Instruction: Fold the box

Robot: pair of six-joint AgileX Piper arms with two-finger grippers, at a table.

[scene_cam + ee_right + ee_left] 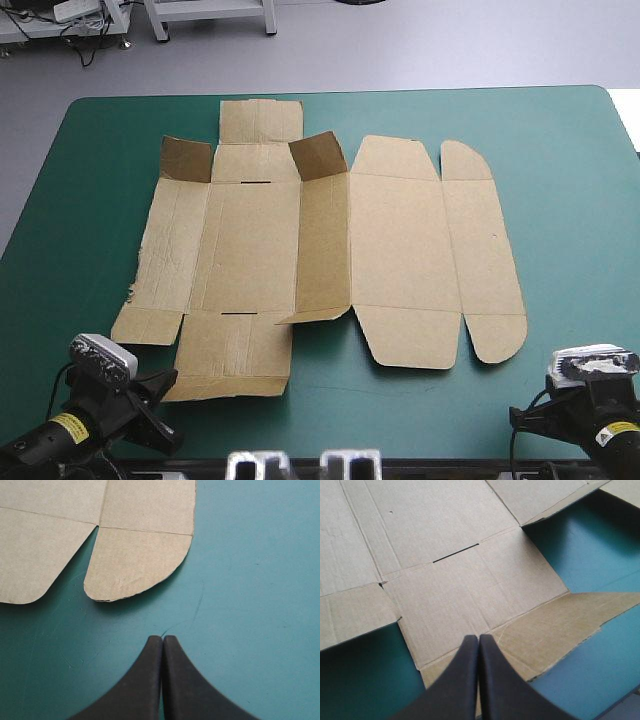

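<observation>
The brown box [320,250] lies nearly flat in the middle of the teal-green table, with two small far flaps [318,155] and one long middle panel slightly raised. My left gripper [479,639] is shut, its tips over the near left flap [470,595] of the box [420,530]. In the high view that gripper [150,395] sits at the near left corner. My right gripper [163,639] is shut over bare cover, a little short of the rounded near right flap [135,562]. The right arm [590,400] rests at the near right corner.
Bare teal-green cover [560,150] surrounds the box on the right and far sides. The table's near edge runs just behind both arms.
</observation>
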